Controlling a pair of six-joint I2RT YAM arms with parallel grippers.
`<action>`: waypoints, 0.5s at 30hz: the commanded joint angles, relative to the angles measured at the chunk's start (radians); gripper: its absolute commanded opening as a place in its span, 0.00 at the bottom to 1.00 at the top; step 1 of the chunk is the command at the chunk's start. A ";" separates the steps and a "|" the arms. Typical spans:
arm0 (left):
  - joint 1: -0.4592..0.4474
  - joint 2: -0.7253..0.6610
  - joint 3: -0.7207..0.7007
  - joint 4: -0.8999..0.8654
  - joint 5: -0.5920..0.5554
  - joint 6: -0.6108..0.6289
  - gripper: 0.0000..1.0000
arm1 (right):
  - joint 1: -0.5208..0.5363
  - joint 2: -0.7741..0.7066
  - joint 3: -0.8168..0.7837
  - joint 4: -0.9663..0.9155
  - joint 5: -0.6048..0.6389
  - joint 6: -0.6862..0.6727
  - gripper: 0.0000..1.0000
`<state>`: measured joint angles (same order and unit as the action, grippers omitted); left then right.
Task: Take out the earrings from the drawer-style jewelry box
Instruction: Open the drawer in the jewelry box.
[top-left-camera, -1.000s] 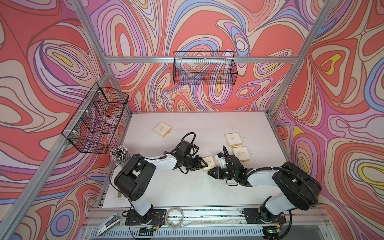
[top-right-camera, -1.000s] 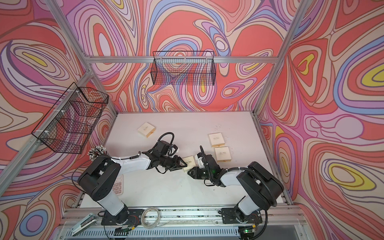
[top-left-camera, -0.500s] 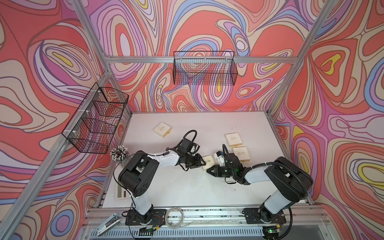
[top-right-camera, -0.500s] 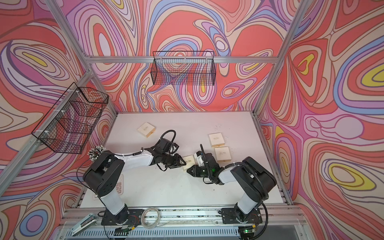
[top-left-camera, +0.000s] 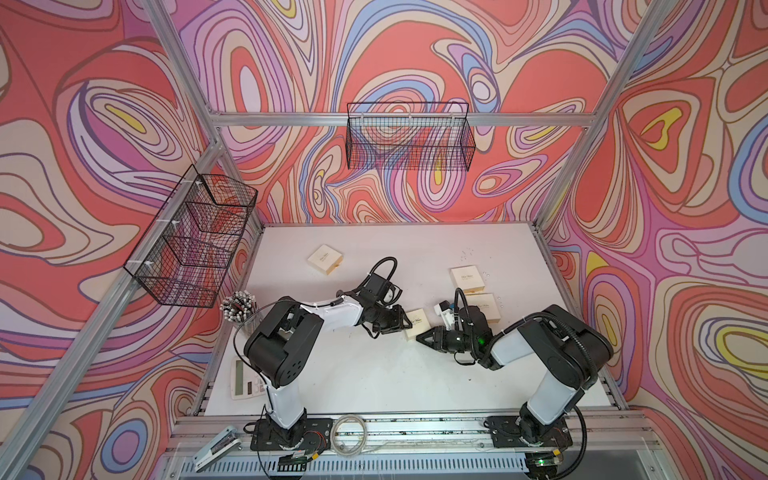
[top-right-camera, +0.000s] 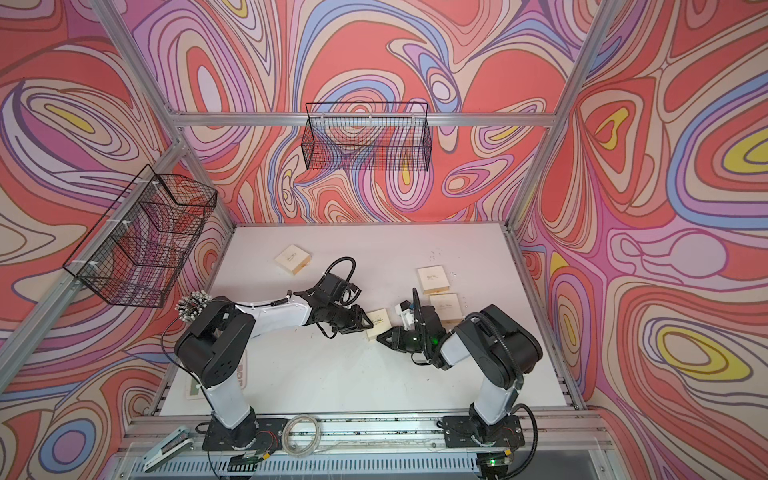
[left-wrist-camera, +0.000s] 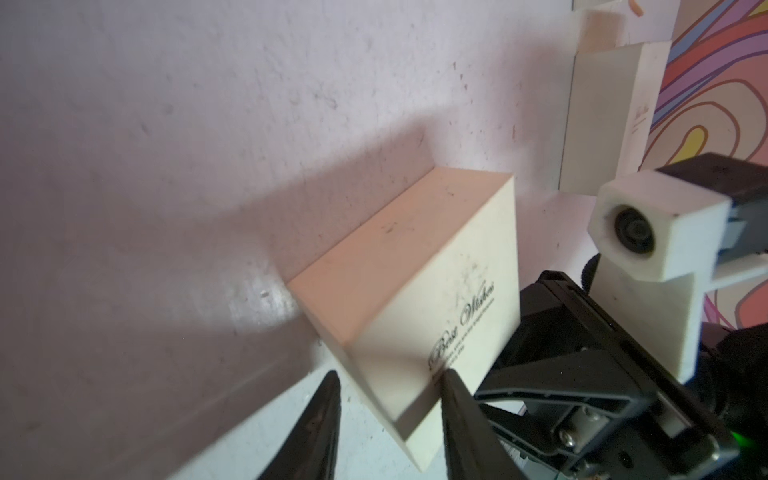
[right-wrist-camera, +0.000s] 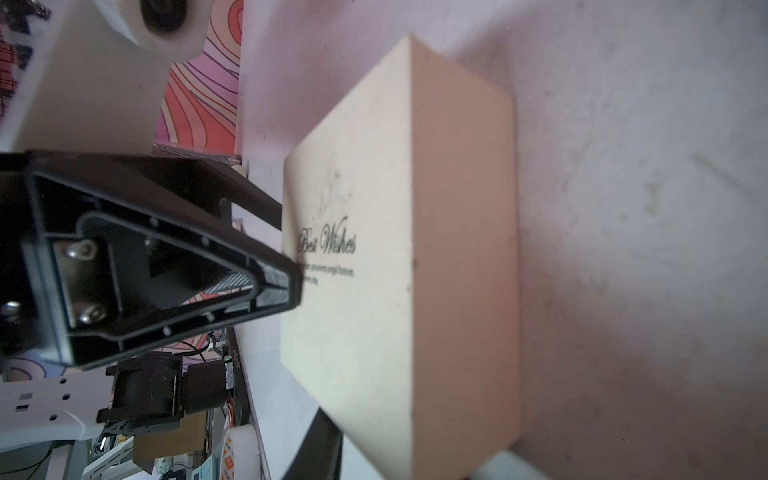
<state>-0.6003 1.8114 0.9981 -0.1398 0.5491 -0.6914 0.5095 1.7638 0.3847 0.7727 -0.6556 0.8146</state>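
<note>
In both top views the cream jewelry box (top-left-camera: 415, 327) (top-right-camera: 379, 323) lies flat on the white desk (top-left-camera: 374, 374), just below the middle of the frame, between the tips of the two arms. The left jaws come at it from the left. In the left wrist view they stand partly spread astride the box's near corner, with one fingertip (left-wrist-camera: 451, 386) over the lid printed "Best Wishes" and the other fingertip (left-wrist-camera: 330, 386) beside the box's wall; whether they pinch it I cannot tell. The right jaws meet the box's lower right corner in both top views. Only one finger (right-wrist-camera: 326, 444) shows in the right wrist view, so whether they are spread or pressed together cannot be told. The drawer is not drawn out. The earrings (top-left-camera: 487, 273) show only as tiny pale specks loose on the desk right of centre, just beside two more cream boxes (top-left-camera: 467, 280). A fourth box (top-left-camera: 325, 259) sits well apart toward the desk's upper left.
</note>
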 joint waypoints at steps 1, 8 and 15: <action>0.009 0.040 0.014 -0.078 -0.079 0.024 0.38 | -0.002 0.049 -0.017 0.001 0.000 0.024 0.19; 0.010 0.042 0.014 -0.078 -0.084 0.022 0.38 | -0.005 0.063 -0.007 0.006 0.001 0.031 0.17; 0.010 0.043 0.010 -0.087 -0.115 0.031 0.38 | -0.017 0.063 -0.009 0.033 0.010 0.070 0.11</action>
<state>-0.6003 1.8164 1.0103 -0.1463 0.5331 -0.6811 0.5037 1.8038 0.3885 0.8242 -0.6731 0.8558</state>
